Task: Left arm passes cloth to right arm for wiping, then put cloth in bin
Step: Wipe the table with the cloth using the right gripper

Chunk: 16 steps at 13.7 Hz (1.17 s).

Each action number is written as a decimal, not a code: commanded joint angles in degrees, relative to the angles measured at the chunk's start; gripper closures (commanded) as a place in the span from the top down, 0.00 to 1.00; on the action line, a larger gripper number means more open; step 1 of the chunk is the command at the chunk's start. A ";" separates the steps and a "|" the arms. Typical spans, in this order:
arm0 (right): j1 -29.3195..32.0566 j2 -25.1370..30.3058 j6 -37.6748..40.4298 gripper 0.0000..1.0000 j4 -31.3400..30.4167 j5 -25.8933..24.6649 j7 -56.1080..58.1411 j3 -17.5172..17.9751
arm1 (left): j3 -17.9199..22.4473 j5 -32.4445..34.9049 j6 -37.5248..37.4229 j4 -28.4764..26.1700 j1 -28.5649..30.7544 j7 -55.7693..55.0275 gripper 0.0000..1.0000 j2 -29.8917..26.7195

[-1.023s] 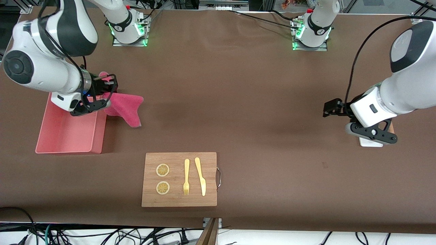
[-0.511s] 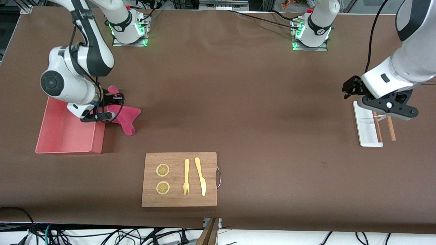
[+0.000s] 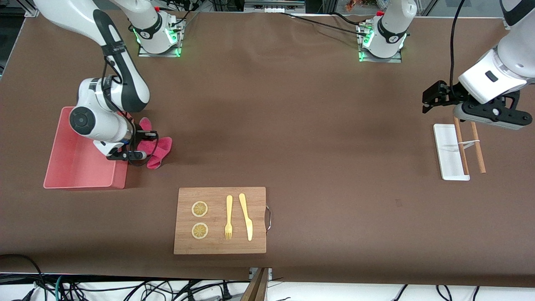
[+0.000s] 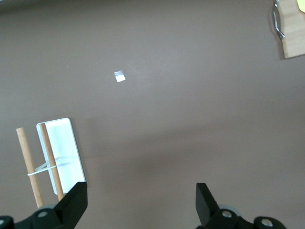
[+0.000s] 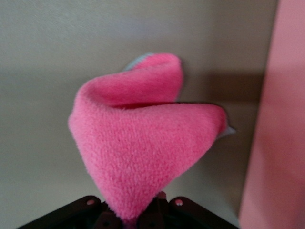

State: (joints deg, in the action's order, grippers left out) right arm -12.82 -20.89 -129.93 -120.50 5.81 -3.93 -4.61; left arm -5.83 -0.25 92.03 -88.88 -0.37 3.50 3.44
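The magenta-pink cloth [image 3: 161, 146] hangs bunched from my right gripper [image 3: 144, 145], which is shut on one corner of it. In the right wrist view the cloth [image 5: 143, 138] fills the space ahead of the right gripper [image 5: 138, 214], with a grey edge showing. It sits low over the brown table, just outside the pale pink bin [image 3: 79, 167], beside the bin's wall [image 5: 281, 119]. My left gripper [image 3: 429, 99] stands open and holds nothing, over the left arm's end of the table. The left wrist view shows its fingers [image 4: 71, 205] wide apart over bare table.
A small white tray [image 3: 447, 152] with two wooden chopsticks [image 3: 476, 146] lies under the left arm; it also shows as the tray [image 4: 62, 152] in the left wrist view. The wooden board [image 3: 220, 220] with lemon slices, fork and knife lies nearer the front camera.
The right gripper has come down with the cloth beside the bin, and the cloth has bunched up smaller. The left arm has drawn back toward its base, uncovering the white tray and chopsticks.
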 commanded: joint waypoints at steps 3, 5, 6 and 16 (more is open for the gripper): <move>-7.55 -3.89 -3.84 0.00 2.19 0.26 -16.24 1.01 | 0.21 -0.72 0.96 -2.97 3.00 -0.42 1.00 -1.95; -10.54 -3.98 -3.76 0.00 3.33 0.26 -24.67 2.84 | 0.64 -1.15 0.70 -2.79 3.09 -0.60 1.00 -2.03; -12.12 -3.98 -3.67 0.00 4.12 0.26 -29.07 3.64 | 0.73 -1.24 0.69 -2.61 3.18 -0.60 1.00 -2.03; -16.44 -4.42 3.36 0.00 16.17 7.37 -52.05 12.26 | 0.12 -1.60 -0.01 -1.47 3.09 -2.79 1.00 -1.94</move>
State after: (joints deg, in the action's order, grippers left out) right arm -29.56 -24.87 -129.35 -107.53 10.83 -54.52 7.26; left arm -5.54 -0.60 92.32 -90.27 2.58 1.18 2.13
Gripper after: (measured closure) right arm 0.978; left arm 0.000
